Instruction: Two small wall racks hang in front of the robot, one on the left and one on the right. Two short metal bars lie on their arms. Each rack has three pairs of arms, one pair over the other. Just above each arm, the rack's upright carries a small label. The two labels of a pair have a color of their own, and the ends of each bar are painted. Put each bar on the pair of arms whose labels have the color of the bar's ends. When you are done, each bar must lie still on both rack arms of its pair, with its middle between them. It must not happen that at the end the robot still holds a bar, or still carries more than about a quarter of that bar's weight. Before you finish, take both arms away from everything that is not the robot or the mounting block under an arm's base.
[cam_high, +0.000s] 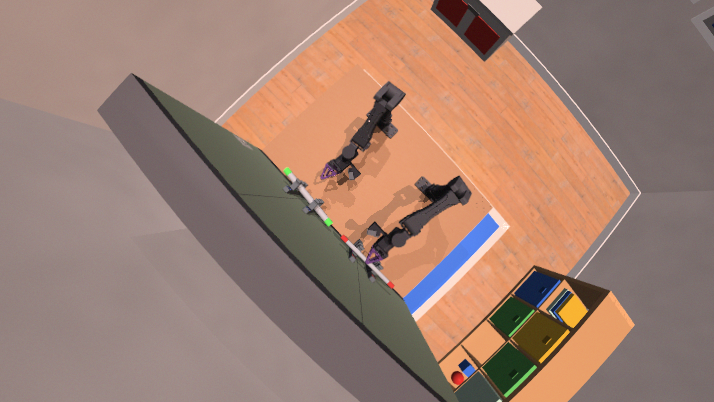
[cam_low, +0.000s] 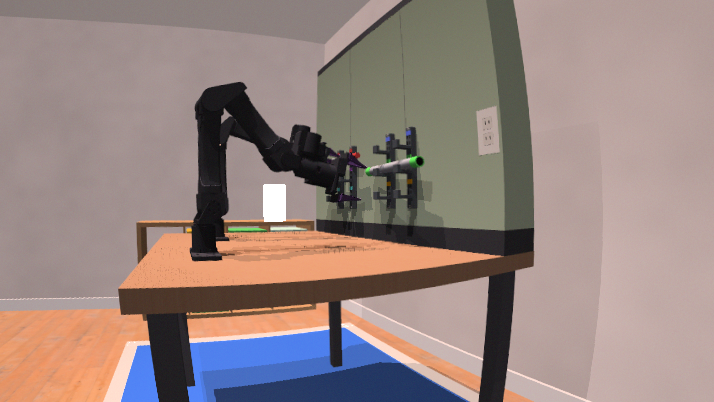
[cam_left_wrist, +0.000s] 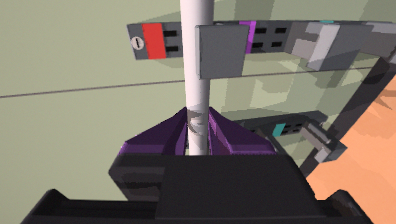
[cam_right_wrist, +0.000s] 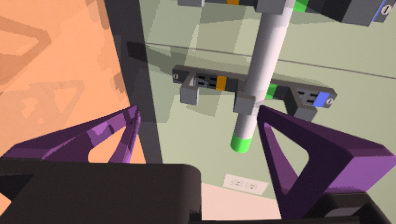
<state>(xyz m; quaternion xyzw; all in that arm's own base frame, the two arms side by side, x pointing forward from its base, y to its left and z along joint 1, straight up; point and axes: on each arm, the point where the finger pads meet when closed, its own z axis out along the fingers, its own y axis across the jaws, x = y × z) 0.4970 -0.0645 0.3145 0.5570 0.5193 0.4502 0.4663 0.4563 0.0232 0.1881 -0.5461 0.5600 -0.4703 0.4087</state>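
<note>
The red-ended bar (cam_high: 382, 276) (cam_left_wrist: 198, 90) runs along the left rack (cam_left_wrist: 172, 31), between its red label (cam_left_wrist: 154, 41) and the top arm's tip (cam_left_wrist: 222, 51). Whether it rests its weight there I cannot tell. My left gripper (cam_left_wrist: 197, 112) (cam_high: 371, 260) is shut on this bar, near its middle. The green-ended bar (cam_high: 305, 194) (cam_low: 400, 164) (cam_right_wrist: 269, 45) lies across the middle arms of the right rack (cam_low: 411, 197) (cam_right_wrist: 189, 95), beside the green labels (cam_right_wrist: 271, 91). My right gripper (cam_right_wrist: 198, 111) (cam_low: 364, 183) is open and empty, back from that bar.
The blue labels (cam_right_wrist: 321, 99) mark the right rack's top pair and the orange labels (cam_right_wrist: 221, 83) its bottom pair. On the left rack, purple (cam_left_wrist: 248, 37) and teal (cam_left_wrist: 279, 130) labels sit lower. The green wall panel (cam_low: 450, 75) stands right behind both racks.
</note>
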